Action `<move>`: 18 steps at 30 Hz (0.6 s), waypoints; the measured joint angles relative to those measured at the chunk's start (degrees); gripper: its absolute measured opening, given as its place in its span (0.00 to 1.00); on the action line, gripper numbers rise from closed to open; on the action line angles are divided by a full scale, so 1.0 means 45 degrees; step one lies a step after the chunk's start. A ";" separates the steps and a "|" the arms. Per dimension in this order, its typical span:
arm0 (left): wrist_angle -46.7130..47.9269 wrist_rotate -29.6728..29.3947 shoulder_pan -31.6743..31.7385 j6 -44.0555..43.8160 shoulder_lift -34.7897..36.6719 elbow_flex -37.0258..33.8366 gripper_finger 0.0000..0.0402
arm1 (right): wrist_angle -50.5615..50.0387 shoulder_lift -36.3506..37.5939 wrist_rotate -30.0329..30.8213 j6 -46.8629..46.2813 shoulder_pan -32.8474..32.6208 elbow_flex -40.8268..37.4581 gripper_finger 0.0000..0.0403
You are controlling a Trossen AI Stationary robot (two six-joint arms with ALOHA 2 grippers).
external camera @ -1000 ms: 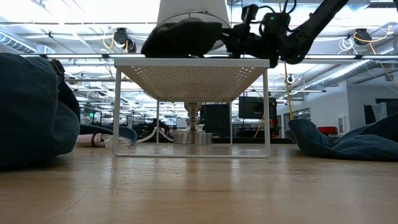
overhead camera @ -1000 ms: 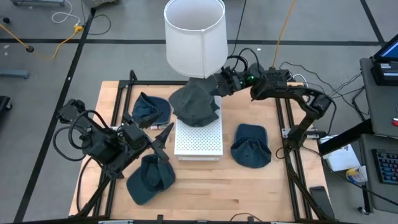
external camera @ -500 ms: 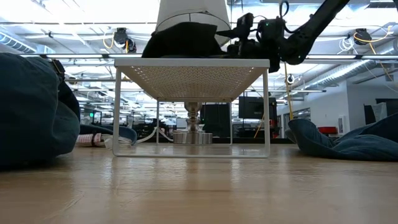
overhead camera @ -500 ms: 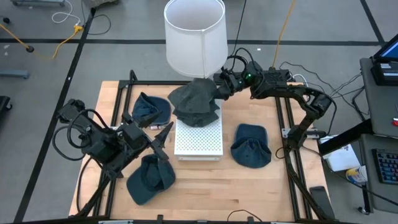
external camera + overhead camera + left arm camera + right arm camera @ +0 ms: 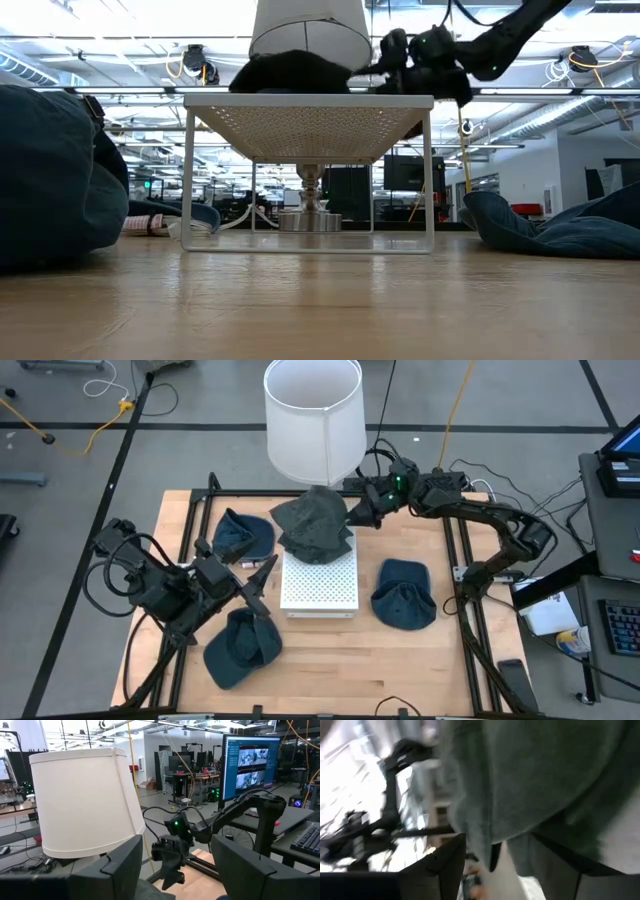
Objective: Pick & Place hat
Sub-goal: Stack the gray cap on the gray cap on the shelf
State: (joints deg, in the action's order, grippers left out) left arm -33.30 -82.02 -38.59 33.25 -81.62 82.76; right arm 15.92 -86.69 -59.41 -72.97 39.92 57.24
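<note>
— Where is the grey hat [image 5: 315, 525] now, from your right gripper [image 5: 362, 513]?

— It lies on the white perforated stand [image 5: 320, 580], at the far end, just beside my fingers, toward the table's left. My right arm is much nearer than the left gripper [image 5: 262, 579], which waits open by the front hats.

— Are the fingers together?

— No, they stand apart and hold nothing. One second ago they were clamped on the hat's edge; now they have let go and drawn back a little.
</note>
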 joint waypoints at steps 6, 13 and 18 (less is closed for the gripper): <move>-0.0005 0.0015 0.0000 -0.0043 0.0000 0.0000 0.60 | -0.0927 0.0852 0.2963 0.0400 -0.0668 -0.0661 0.49; 0.0004 0.0242 0.0000 0.0105 0.0000 0.0000 0.60 | -0.0895 0.1612 0.6584 0.0043 -0.1580 -0.1050 0.48; 0.0005 0.0999 0.0000 0.0311 0.0000 0.0000 0.60 | -0.0949 0.1684 0.7594 -0.0086 -0.1941 -0.1045 0.47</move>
State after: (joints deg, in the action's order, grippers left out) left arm -33.28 -77.52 -38.59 34.65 -81.62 82.76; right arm 11.65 -79.11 -25.24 -73.36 31.18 52.53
